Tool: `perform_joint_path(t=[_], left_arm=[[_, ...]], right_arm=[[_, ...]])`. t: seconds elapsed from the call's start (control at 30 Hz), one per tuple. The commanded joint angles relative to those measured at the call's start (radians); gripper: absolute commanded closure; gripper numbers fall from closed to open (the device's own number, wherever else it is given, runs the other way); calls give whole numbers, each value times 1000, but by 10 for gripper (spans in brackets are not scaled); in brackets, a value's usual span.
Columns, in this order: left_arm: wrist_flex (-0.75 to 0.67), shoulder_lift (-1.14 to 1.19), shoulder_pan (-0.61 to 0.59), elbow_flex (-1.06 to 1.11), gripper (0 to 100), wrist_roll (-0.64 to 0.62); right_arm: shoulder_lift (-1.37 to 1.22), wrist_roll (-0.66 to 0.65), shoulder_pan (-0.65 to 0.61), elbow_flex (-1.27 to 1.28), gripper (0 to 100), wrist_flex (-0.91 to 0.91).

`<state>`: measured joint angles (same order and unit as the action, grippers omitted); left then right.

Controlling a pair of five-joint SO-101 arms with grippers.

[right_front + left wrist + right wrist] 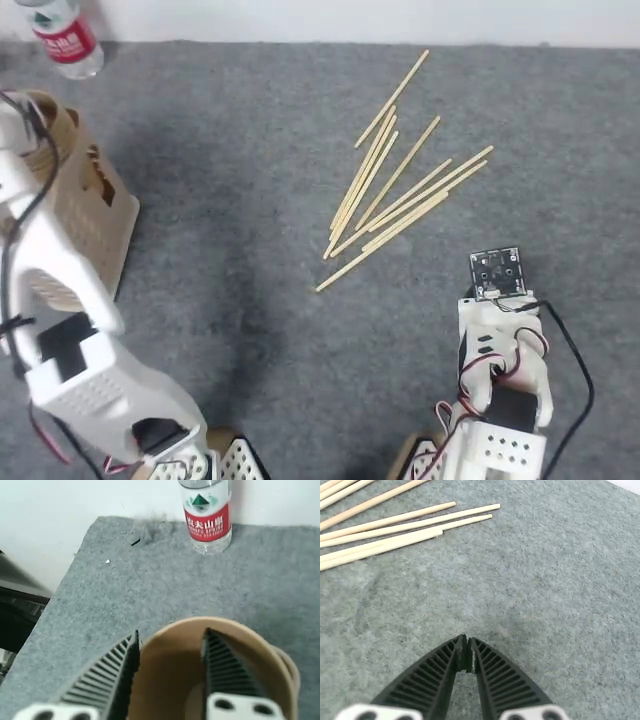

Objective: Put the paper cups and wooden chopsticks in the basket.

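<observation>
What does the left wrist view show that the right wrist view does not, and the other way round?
Left wrist view: the left gripper open, one finger inside a paper cup and one outside its wall, and a bottle farther off. Right wrist view: the right gripper shut and empty, with wooden chopsticks lying on the grey mat beyond it. Both share the grey mat.

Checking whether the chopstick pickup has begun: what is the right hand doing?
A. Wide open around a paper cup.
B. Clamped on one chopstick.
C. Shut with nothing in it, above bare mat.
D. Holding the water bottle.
C: the right hand has its fingers closed together on nothing over the grey mat, and the chopsticks lie on the mat apart from it.
</observation>
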<state>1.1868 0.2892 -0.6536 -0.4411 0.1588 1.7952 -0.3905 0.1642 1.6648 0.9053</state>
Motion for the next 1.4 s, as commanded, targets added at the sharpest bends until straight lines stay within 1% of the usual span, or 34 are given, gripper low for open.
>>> perform_joint_path(t=[0.0,0.1,0.2,0.3,0.5,0.63,0.73,0.8,1.0,1.1,1.17,1.3,1.33,1.37], left_arm=[[-5,12,14,148,876,49],[-63,12,8,222,864,51],[-66,-5,8,222,843,49],[-71,-107,17,213,825,46],[-86,-443,110,159,780,49],[-87,-634,210,127,782,86],[-87,-729,276,116,782,69],[-87,-761,299,117,782,60],[-115,-764,307,128,783,34],[-135,-763,391,159,783,-55],[-186,-753,446,236,782,-173],[-390,-637,525,418,779,-516],[-448,-589,535,450,779,-568],[-494,-534,546,469,779,-588]], right_arm=[[2,-14,-4,18,983,-1],[2,-14,-4,18,983,1],[2,-14,-4,18,983,1],[2,-14,-4,18,983,1],[2,-14,-4,18,983,-1],[2,-14,-4,18,983,-1],[2,-14,-4,18,983,1],[2,-14,-4,18,983,2],[2,-14,-4,18,983,4],[2,-14,-4,18,983,2],[2,-14,-4,18,983,2],[2,-14,-4,18,983,2],[2,-14,-4,18,983,1],[2,-14,-4,18,983,-1]])
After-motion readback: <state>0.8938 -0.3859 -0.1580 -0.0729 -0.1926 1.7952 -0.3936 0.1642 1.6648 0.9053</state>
